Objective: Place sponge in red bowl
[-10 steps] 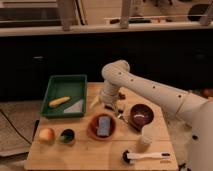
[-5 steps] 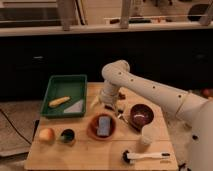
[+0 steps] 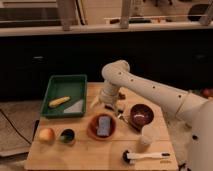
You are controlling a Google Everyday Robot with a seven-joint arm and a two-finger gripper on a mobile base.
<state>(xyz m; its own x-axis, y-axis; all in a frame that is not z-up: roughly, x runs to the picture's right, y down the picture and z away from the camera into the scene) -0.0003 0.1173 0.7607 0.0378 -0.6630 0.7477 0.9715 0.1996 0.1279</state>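
Sponge (image 3: 103,125) sits flat inside the red bowl (image 3: 92,129), blue-grey block resting on the bowl floor, same spot as a second ago. I see almost no change across the last second: arm pose matches, nothing on the table shifted. Gripper (image 3: 108,105) hangs just above and behind the bowl, near its far rim, not touching the sponge. It has hold of nothing I can make out; it stands wide open. My read: placement is done, only a retreat is left. Nearby: dark maroon bowl (image 3: 141,114) to the right, green tray (image 3: 64,82) with a banana (image 3: 59,101) on the left. Risk is low; lifting straight up avoids clipping the rim.
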